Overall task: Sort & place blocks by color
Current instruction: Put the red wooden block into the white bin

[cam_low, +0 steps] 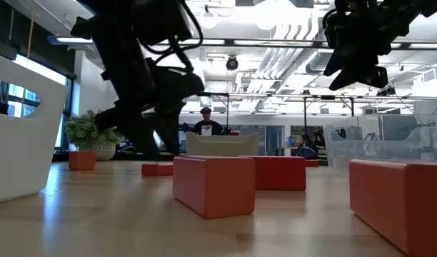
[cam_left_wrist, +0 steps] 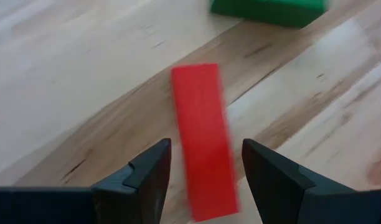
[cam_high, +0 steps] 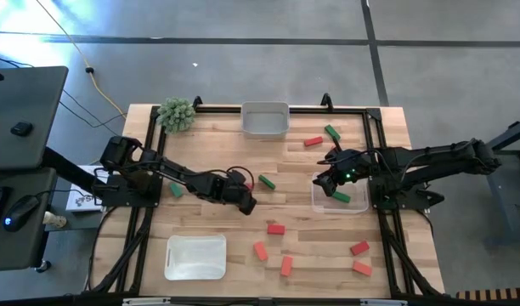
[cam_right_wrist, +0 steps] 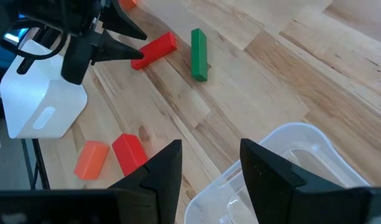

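On the pale plank counter (cam_high: 200, 221), the left claw (cam_left_wrist: 206, 165) stood released astride a smooth red block (cam_left_wrist: 203, 140); the right claw (cam_right_wrist: 209, 165) hung released over a clear tray (cam_right_wrist: 290, 174) at three o'clock.

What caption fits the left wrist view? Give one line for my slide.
Left gripper open around a long red block lying on the wooden table, a green block beyond.

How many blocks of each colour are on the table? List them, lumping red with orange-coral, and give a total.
Green blocks: 4
Red or orange-coral blocks: 8
Total: 12
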Robot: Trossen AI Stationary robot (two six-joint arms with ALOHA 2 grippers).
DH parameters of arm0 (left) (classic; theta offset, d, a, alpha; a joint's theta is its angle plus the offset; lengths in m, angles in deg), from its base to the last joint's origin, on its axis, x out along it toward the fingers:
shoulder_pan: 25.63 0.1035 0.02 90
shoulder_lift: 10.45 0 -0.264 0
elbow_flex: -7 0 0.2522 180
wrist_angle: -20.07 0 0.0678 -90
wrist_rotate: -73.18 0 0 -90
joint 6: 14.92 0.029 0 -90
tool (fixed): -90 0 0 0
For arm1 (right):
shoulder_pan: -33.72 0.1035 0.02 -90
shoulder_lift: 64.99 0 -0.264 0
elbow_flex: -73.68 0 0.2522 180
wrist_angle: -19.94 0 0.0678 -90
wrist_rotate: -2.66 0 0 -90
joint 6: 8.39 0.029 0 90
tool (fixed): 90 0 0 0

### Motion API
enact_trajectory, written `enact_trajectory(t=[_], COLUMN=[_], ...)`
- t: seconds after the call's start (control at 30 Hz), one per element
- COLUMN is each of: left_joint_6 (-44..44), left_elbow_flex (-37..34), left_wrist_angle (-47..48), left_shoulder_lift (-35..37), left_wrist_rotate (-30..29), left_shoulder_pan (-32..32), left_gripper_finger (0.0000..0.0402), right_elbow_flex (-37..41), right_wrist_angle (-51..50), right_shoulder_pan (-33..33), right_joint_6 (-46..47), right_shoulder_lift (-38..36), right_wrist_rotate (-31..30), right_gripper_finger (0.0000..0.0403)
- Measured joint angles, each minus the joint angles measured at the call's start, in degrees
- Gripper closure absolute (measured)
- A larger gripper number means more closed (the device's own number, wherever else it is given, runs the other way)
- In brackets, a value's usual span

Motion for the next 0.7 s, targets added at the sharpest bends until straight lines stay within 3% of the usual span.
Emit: enact_trajectory(t=[0.57, 0.7], left_joint_6=[-0.94, 0.52], left_elbow_flex=[0.29, 0.26], left_wrist_angle=[-3.03, -2.65], left_shoulder_lift=[-4.63, -4.70], left_wrist_rotate=[0.49, 0.25], left_shoulder_pan=[-0.44, -0.44], left_gripper_finger=[0.0217, 0.0240], right_elbow_flex=[0.00, 0.00], right_wrist_angle=[-0.72, -0.66], right_shoulder_pan=[0.00, -0.01], right_joint_6=[0.00, 0.04], right_shoulder_lift=[0.00, 0.00], right_wrist_rotate=[0.00, 0.00], right_gripper_finger=[0.0252, 0.0252])
